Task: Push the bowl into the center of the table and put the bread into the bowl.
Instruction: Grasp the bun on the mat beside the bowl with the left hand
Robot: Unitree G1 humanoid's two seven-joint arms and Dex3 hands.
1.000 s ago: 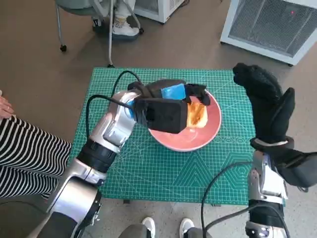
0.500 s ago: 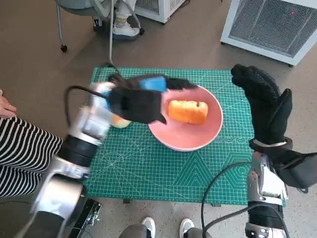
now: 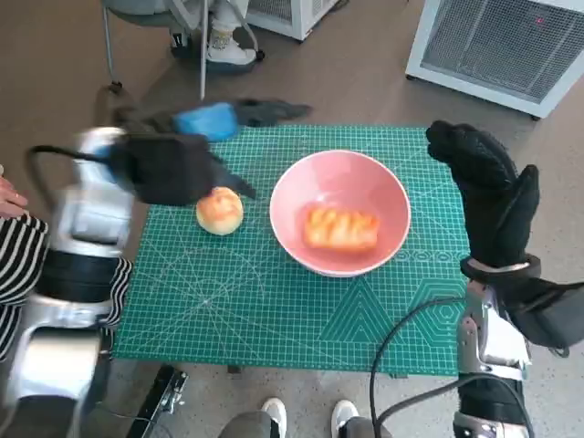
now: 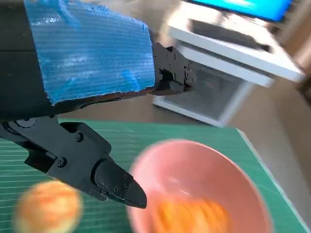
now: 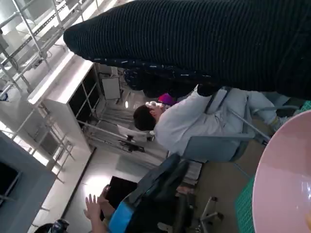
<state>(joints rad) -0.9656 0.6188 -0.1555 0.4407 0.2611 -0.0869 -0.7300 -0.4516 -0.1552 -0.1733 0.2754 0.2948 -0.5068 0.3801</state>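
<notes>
One green cutting mat (image 3: 274, 310) covers small table. Pink bowl (image 3: 339, 188) sits near mat's middle, slightly toward right side. Bread (image 3: 340, 228), oblong golden loaf, lies inside bowl on near wall. Left hand (image 3: 214, 120), blue tape on back, blurred, above mat's far left corner, fingers spread, nothing held. Right hand (image 3: 488, 187) in black glove raised at mat's right edge, fingers apart, empty. Round bun (image 3: 220, 211) on mat, left of bowl, apart from it.

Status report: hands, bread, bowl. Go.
Left hand open, empty, past the table's far left edge. Right hand open, beside the bowl. Bread lies in bowl. Round bun on mat, left of bowl.
</notes>
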